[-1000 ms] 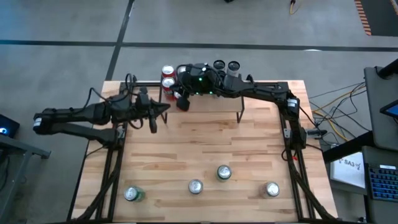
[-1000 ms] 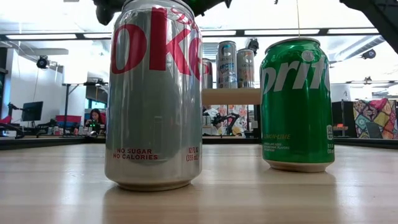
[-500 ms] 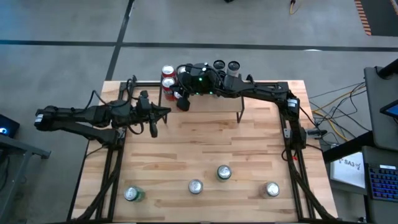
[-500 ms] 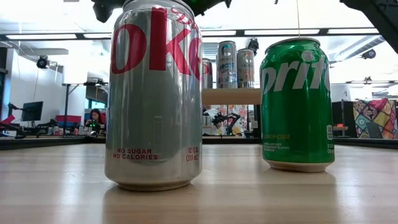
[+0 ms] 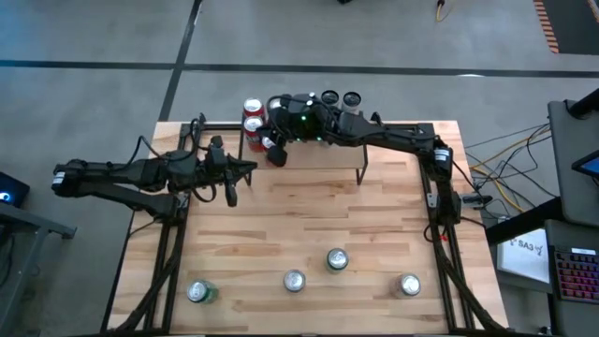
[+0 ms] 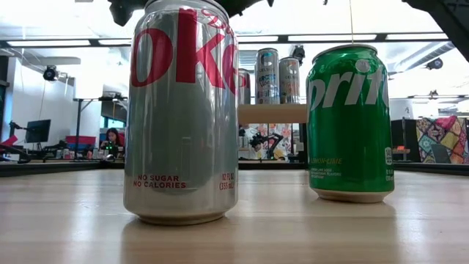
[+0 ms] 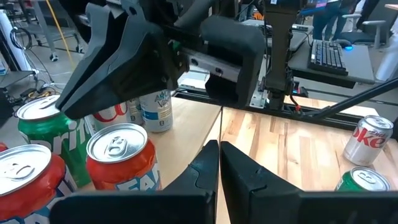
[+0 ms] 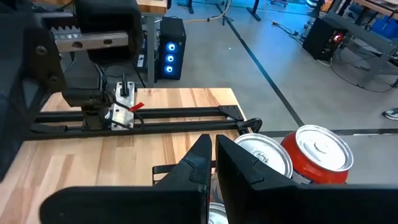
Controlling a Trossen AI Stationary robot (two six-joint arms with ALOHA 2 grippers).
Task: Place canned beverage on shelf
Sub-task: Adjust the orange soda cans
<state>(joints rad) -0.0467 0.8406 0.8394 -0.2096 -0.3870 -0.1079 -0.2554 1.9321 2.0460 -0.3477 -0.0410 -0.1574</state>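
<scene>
We read "oke", "NO SUGAR NO CALORIES" and "12 FL OZ" on the silver Diet Coke can [image 6: 182, 110] nearest the low camera, and "prite" on the green Sprite can [image 6: 350, 122] beside it; behind them two tall slim cans [image 6: 277, 75] stand on the shelf [image 6: 272, 113], their print too small to read. In the left wrist view a second Diet Coke can [image 7: 368, 140] shows "Diet oke", an orange can [image 7: 119, 163] shows letters that look like "FA", and a pale can [image 7: 155, 111] carries a blue mark we cannot read. From above, four cans stand along the near edge of the table [image 5: 281, 234]; two red cans [image 5: 253, 116] stand at the shelf's left end. The right gripper [image 5: 275, 153] is closed and empty over the shelf's left front corner, just beside the red cans. The left gripper [image 5: 251, 168] is closed and empty above the table, left of the shelf. Against the frame of a second ago, the left arm has moved slightly toward the table's near edge and the right wrist has shifted slightly; all cans stand where they stood.
</scene>
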